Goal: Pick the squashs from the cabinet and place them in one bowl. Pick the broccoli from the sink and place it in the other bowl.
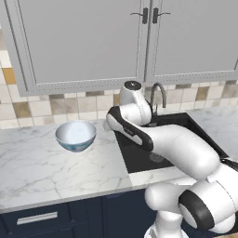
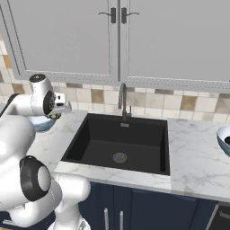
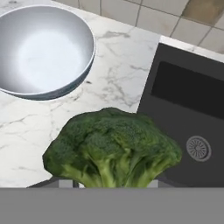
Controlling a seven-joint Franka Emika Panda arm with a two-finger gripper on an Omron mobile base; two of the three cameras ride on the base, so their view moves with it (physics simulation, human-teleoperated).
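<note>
Already you have the broccoli (image 3: 114, 148) out of the sink (image 2: 120, 143), whose black basin lies bare down to its round drain (image 2: 119, 157), so what remains of that half of the job is the carry and the drop. The empty bowl (image 1: 76, 135) waits on the marble counter (image 1: 42, 167) to the left of the sink, pale inside and blue-patterned outside, and in the hand view it sits up and to the left of the floret with nothing in it. A second bowl (image 2: 224, 140) stands at the far right edge of the right base view with something dark inside; you cannot tell from here whether that is the squash, so treat that half as probably dealt with but unconfirmed. The gripper (image 2: 57, 112) hangs over the counter between sink and left bowl, and a fleck of green shows beneath it. Its fingertips are hidden behind the floret in the hand view, yet the broccoli hanging there above the counter tells you the jaws are clamped on its stem. Judge the next move as a short carry leftward until the floret is over the bowl's middle.
</note>
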